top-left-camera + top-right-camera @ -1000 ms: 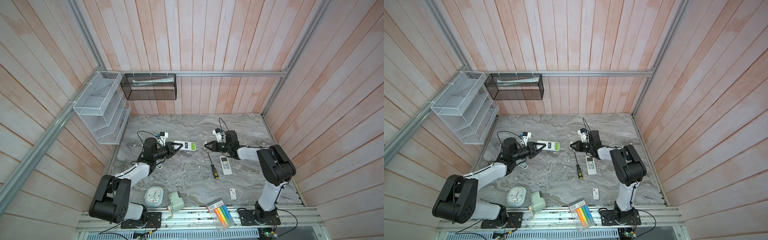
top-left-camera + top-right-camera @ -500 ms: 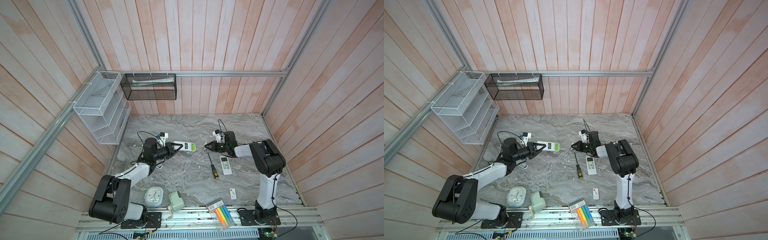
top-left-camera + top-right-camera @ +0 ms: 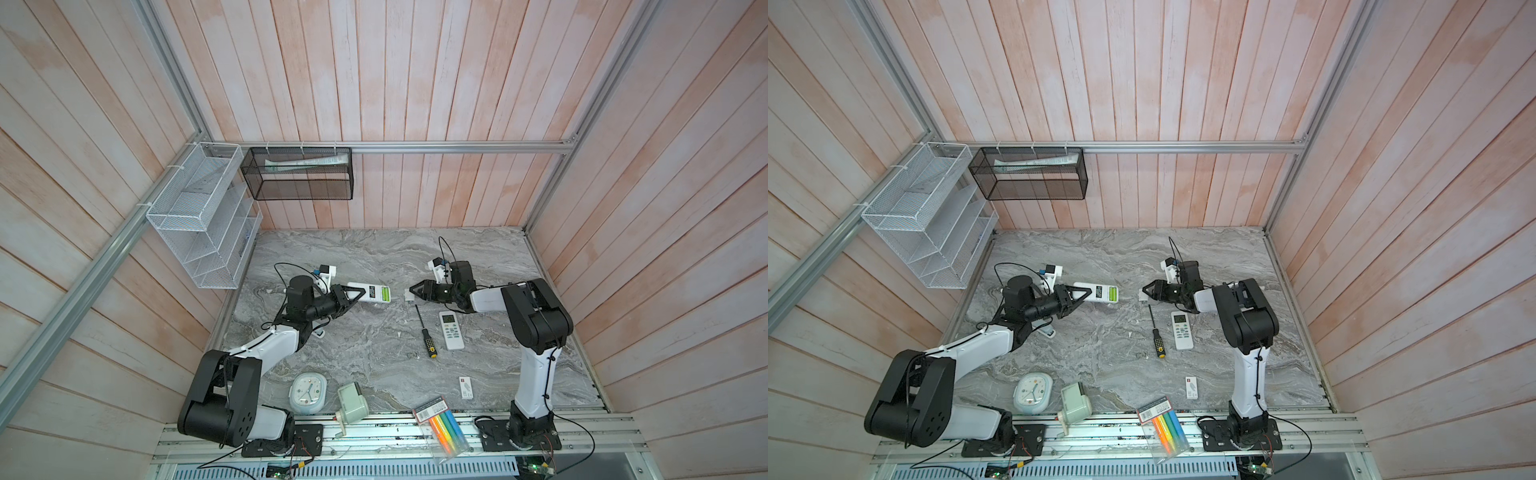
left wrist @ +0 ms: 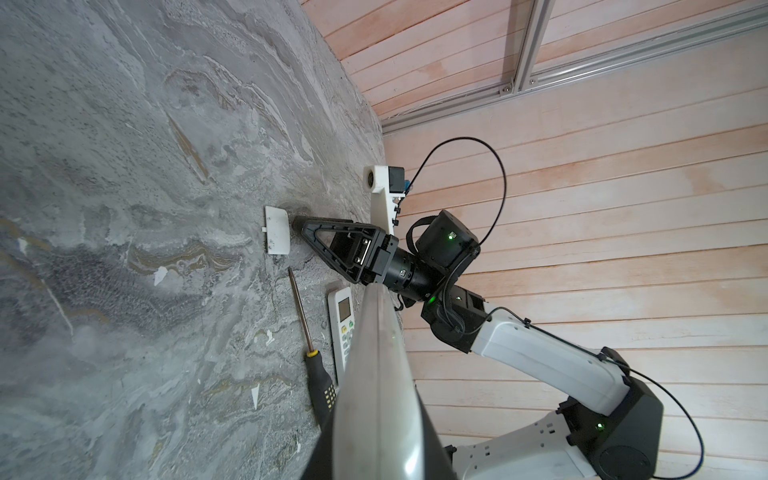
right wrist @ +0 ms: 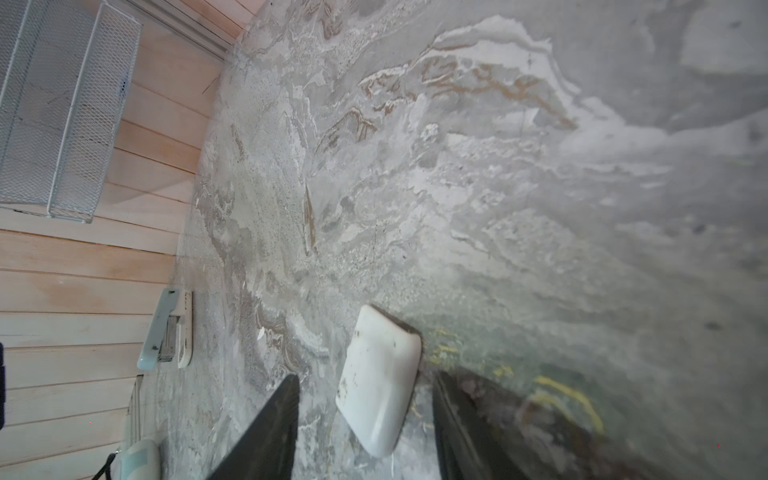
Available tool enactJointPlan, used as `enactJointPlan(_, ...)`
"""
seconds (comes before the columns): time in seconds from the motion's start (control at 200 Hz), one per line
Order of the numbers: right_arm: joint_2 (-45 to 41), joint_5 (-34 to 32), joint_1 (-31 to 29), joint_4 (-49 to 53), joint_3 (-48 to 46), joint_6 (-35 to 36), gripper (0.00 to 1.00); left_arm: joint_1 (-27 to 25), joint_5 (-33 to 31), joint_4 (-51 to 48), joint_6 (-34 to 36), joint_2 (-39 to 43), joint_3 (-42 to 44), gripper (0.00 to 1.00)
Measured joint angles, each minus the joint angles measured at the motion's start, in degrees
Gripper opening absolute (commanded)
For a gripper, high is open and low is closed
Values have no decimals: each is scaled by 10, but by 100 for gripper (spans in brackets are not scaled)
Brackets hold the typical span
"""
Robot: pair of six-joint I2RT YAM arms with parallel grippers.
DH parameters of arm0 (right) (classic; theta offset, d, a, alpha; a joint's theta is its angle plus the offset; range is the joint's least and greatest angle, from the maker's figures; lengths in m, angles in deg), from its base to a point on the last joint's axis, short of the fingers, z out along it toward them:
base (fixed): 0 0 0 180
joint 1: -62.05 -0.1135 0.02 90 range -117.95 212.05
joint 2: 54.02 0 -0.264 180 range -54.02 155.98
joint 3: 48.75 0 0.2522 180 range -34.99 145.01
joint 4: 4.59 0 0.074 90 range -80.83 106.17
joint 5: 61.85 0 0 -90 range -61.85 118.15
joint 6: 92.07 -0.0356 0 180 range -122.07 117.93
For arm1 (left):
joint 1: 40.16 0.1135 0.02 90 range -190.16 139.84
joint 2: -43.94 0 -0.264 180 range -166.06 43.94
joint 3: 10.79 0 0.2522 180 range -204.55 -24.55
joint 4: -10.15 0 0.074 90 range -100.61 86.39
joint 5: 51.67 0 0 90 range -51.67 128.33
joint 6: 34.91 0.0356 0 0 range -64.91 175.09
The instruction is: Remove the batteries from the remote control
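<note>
**Battery removal, cover-off stage.** Along the near edge of the worktop (image 3: 374,374) lie a packet of highlighter pens (image 3: 442,428) and a small clock (image 3: 308,392). Neither has a part in the job.

In the middle ground, right of centre, a screwdriver (image 3: 426,336) and a second remote (image 3: 451,330) lie side by side. The second remote is face up, and neither arm touches it.

Farther back, left of centre, the left tool (image 3: 358,295) pinches the left end of the remote control (image 3: 374,294). The battery bay is uncovered. In both top views the batteries (image 3: 387,296) show as a lime-green patch seated at its right end. No yellow ones can be seen anywhere.

Just to the right, apart from the remote control, the battery cover (image 3: 409,295) lies flat on the worktop. The right tool (image 3: 415,289) is at it with jaws spread. In the right wrist view the cover sits between the two fingers (image 5: 274,415) and appears to touch neither, so nothing is gripped.

**Progress, as judged:** the bay is open and the cover is set down. Every battery is yet to be lifted out, since none lies loose on the worktop. Whether the second remote also holds batteries cannot be told.
</note>
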Motion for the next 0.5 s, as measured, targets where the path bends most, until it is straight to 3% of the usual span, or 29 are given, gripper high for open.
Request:
enactJointPlan(0.265, -117, -53, -1, 53, -44, 111, 59, 0, 13, -23, 29, -11, 0, 6)
enactJointPlan(0.5, -238, -31, -29, 52, -71, 249, 60, 0, 13, -83, 71, -12, -12, 6)
